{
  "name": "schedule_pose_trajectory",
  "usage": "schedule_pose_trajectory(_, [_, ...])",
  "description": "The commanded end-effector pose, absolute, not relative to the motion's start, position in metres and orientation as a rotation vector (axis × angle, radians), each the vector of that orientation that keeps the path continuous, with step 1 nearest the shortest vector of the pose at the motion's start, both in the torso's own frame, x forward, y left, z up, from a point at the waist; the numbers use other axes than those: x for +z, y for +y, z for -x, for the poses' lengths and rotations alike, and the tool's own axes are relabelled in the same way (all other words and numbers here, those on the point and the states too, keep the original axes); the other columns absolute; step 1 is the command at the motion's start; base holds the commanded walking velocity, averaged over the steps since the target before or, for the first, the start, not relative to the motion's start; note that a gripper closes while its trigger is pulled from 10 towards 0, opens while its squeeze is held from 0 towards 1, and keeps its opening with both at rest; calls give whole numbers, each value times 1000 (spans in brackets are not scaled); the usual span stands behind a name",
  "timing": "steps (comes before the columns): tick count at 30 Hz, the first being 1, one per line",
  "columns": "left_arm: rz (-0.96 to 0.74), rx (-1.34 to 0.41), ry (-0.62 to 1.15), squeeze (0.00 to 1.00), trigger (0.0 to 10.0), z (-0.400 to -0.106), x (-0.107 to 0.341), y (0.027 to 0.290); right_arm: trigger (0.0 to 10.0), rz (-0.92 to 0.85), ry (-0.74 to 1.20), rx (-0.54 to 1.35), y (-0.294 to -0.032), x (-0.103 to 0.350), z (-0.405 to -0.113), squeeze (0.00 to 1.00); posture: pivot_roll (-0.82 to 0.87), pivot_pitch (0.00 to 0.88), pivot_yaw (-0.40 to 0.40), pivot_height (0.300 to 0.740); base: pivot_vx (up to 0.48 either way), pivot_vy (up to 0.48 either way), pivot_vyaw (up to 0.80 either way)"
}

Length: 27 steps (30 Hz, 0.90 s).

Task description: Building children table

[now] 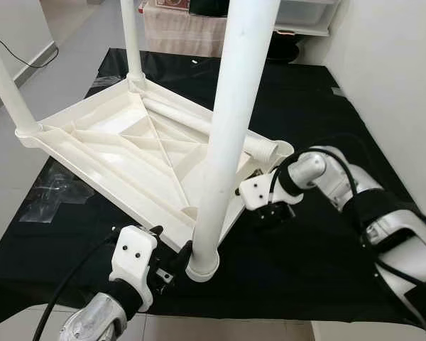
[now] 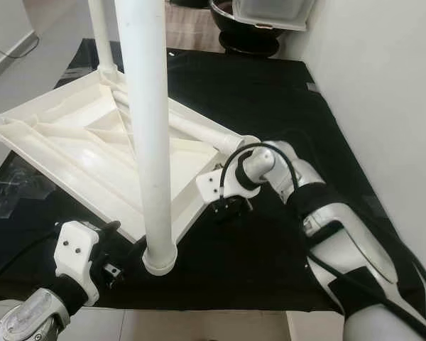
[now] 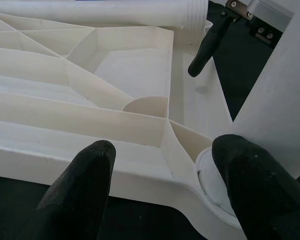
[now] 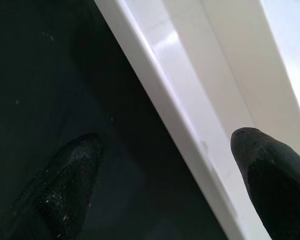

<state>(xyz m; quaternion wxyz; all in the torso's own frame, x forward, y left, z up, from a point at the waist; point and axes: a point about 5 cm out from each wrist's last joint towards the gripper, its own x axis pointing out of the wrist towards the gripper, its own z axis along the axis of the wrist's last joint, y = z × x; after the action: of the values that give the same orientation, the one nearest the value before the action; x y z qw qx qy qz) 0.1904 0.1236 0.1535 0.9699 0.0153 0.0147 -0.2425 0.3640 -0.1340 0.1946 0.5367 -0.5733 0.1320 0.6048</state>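
Observation:
A white plastic table top (image 1: 121,153) lies upside down on a black cloth (image 1: 298,106). Three white legs stand up from its corners: a near one (image 1: 227,128), a far one (image 1: 131,42) and a left one (image 1: 7,85). Another leg (image 1: 199,124) lies loose on the ribbed underside. My left gripper (image 1: 174,266) is open at the near corner, its fingers (image 3: 80,195) beside the near leg's base (image 3: 210,175). At the right corner my right gripper (image 1: 259,213) is open, with the table top's rim (image 4: 190,125) between its fingers.
Crumpled clear plastic wrap (image 1: 53,192) lies on the cloth's left edge. A white wall (image 1: 405,85) runs close along the right. A storage box (image 1: 305,14) and dark items stand at the back. Tiled floor (image 1: 220,328) starts at the cloth's near edge.

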Motion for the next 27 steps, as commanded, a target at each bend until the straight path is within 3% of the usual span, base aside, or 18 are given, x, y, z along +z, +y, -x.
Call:
schedule_pose_trajectory(1, [-19, -512, 53, 0, 10000, -188, 149, 120, 10000, 1402, 327, 1449, -135, 187, -363, 0, 41, 148, -125, 740, 0, 0, 0])
schedule_pose_trajectory(2, [-19, -511, 53, 0, 10000, -189, 149, 120, 9333, 1412, 327, 1449, -134, 185, -363, 0, 40, 143, -125, 740, 0, 0, 0])
schedule_pose_trajectory(4, [-19, -511, 53, 0, 10000, -189, 149, 120, 9333, 1418, 326, 1448, -134, 185, -364, 0, 40, 143, -125, 740, 0, 0, 0])
schedule_pose_trajectory(5, [-20, -510, 52, 0, 10000, -189, 149, 120, 1255, 1416, 334, 1461, -134, 184, -363, 0, 40, 143, -125, 740, 0, 0, 0])
schedule_pose_trajectory(6, [-22, -509, 52, 0, 10000, -190, 149, 120, 0, 1410, 352, 1479, -136, 183, -362, 0, 39, 138, -127, 740, 0, 0, 0])
schedule_pose_trajectory(16, [-27, -500, 48, 0, 10000, -192, 148, 121, 0, 1365, 388, 1527, -144, 175, -353, 0, 36, 130, -123, 740, 0, 0, 0])
schedule_pose_trajectory(27, [-44, -502, 40, 0, 10000, -199, 150, 125, 0, 1181, 399, 1478, -166, 166, -332, 0, 23, 110, -105, 740, 0, 0, 0])
